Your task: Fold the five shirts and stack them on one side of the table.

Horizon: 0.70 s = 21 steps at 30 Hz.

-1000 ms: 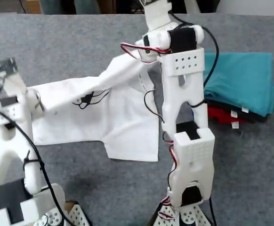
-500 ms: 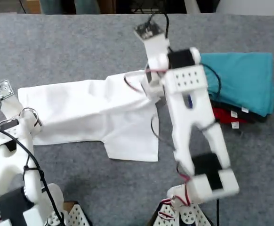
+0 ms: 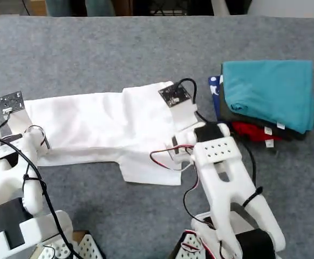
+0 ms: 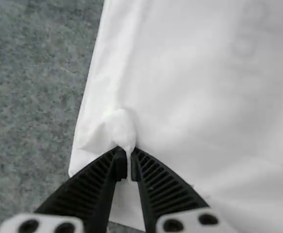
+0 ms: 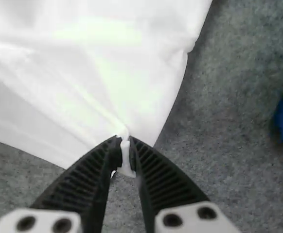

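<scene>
My left gripper [image 4: 128, 158] and right gripper [image 5: 124, 145] each pinch just a sliver of the white shirt [image 3: 92, 124], so I reckon either could slip free mid-fold.

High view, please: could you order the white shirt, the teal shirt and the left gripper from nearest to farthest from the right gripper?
1. white shirt: pinched in the right gripper itself.
2. teal shirt: atop the folded stack, to its right.
3. left gripper: at the shirt's far left end.
</scene>
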Motion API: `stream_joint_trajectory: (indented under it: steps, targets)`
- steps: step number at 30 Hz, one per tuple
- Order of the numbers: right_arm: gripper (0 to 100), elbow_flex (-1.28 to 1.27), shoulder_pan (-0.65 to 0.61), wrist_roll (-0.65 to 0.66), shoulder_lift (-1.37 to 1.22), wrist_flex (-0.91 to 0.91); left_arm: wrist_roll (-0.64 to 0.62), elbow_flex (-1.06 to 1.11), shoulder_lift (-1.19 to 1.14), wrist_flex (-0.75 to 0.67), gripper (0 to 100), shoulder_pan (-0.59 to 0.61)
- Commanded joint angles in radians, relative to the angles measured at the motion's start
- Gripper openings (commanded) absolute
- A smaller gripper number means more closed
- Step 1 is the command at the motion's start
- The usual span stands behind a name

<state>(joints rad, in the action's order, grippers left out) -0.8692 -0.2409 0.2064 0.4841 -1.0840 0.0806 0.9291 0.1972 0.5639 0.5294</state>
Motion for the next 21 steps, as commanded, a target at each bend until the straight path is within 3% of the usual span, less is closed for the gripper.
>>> stream_joint_trajectory:
  steps: [1,8,14,21]
  targets:
    - [1.4,-0.004,0.008,0.012,0.033,0.028,0.018,-0.038,-0.002,-0.006,3,0.016]
    - [1.4,-0.088,0.008,0.083,0.033,0.068,0.02,-0.027,-0.002,-0.005,3,0.016]
    - [1.4,-0.2,0.009,0.101,0.039,0.147,0.028,-0.047,-0.002,0.103,3,0.044]
    - [3.1,-0.203,0.008,0.101,0.039,0.149,0.149,-0.048,-0.002,0.124,3,0.056]
